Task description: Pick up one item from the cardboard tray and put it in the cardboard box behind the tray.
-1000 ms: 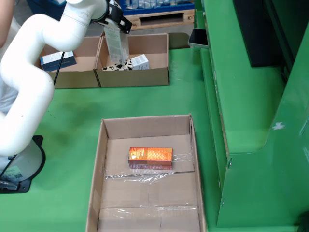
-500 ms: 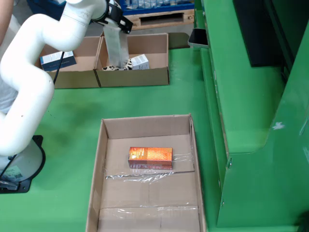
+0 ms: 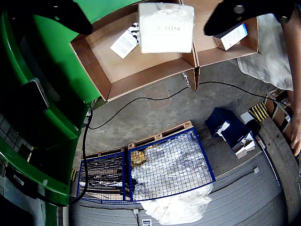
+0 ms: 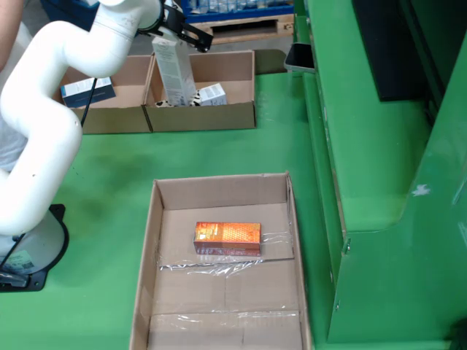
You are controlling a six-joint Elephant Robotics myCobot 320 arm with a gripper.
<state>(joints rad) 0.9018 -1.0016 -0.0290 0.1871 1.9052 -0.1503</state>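
Note:
My gripper [image 4: 179, 33] hovers over the cardboard box [image 4: 219, 117] behind the tray, and it is open. In the wrist view its dark fingers [image 3: 244, 14] stand wide apart, with gaps on both sides of a tall white carton [image 3: 165, 27]. In the fixed view that white carton [image 4: 173, 69] stands nearly upright inside the box, just under the gripper. An orange carton [image 4: 227, 238] lies flat in the cardboard tray [image 4: 146, 292] in the foreground. The box also holds a small white packet [image 4: 211, 92] and a black-and-white spotted item [image 4: 180, 102].
A second cardboard box [image 4: 120, 117] adjoins on the left in the fixed view, holding a blue-and-white carton [image 4: 87, 91]. A green machine frame [image 4: 379, 146] walls off the right side. The arm's base [image 4: 33, 255] stands left of the tray.
The gripper's fingers have spread apart and let go of the white carton, which now stands sharper and lower in the box behind the tray.

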